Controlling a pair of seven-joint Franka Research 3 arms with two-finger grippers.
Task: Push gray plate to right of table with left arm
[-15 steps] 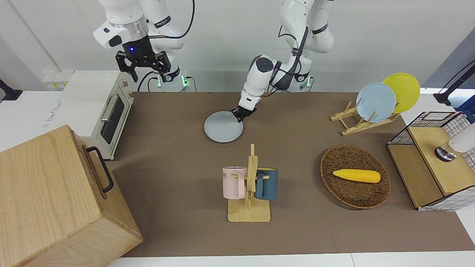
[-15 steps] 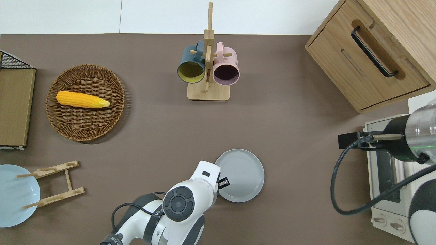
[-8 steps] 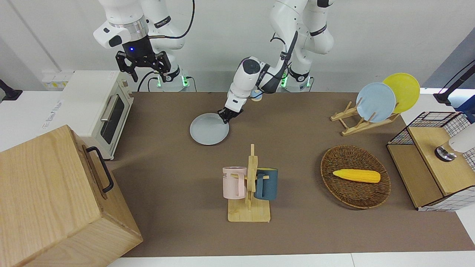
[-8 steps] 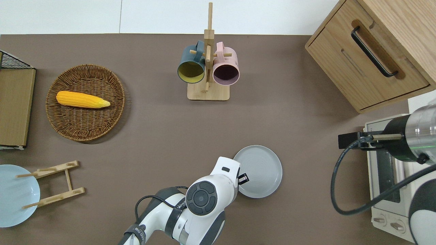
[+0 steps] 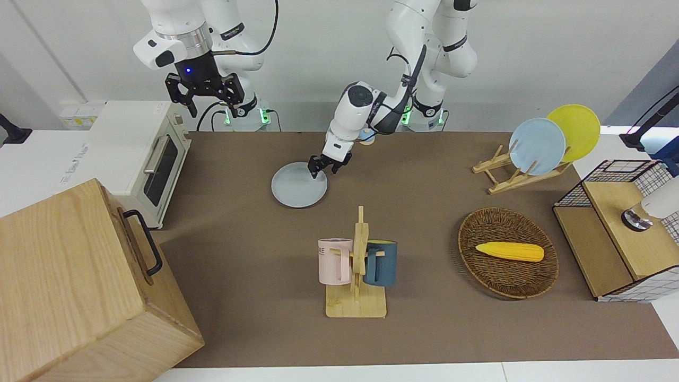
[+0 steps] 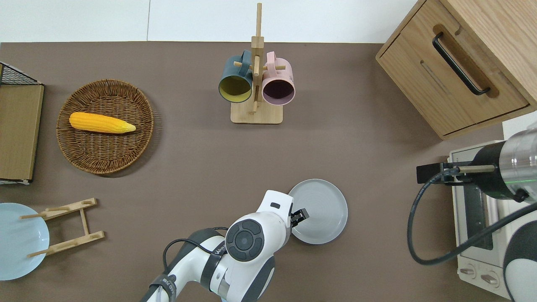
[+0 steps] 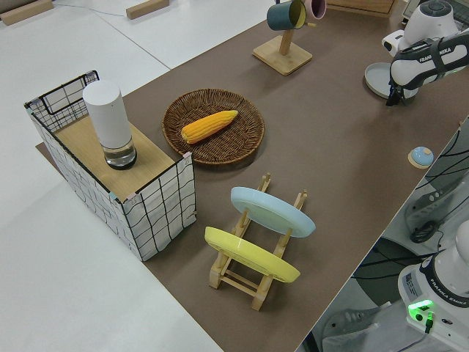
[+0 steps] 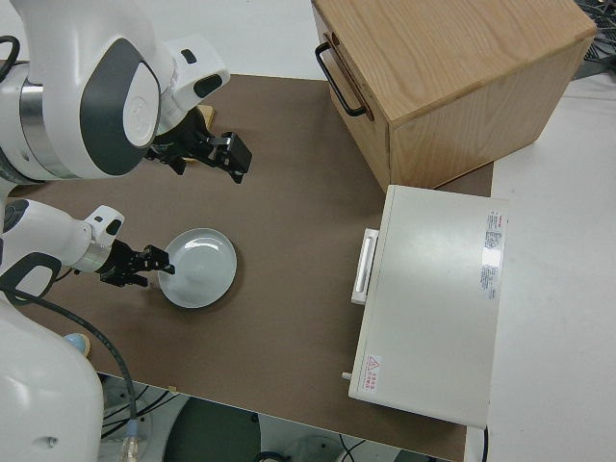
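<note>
Now left gripper (image 5: pixel 319 170) low at plate (image 5: pixel 295 187) rim for pushing; fingers open; right arm parked.

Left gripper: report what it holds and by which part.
Nothing. The left gripper is open over the gray plate's rim at the left arm's end; its fingers do not close on the rim. The right arm is parked.
</note>
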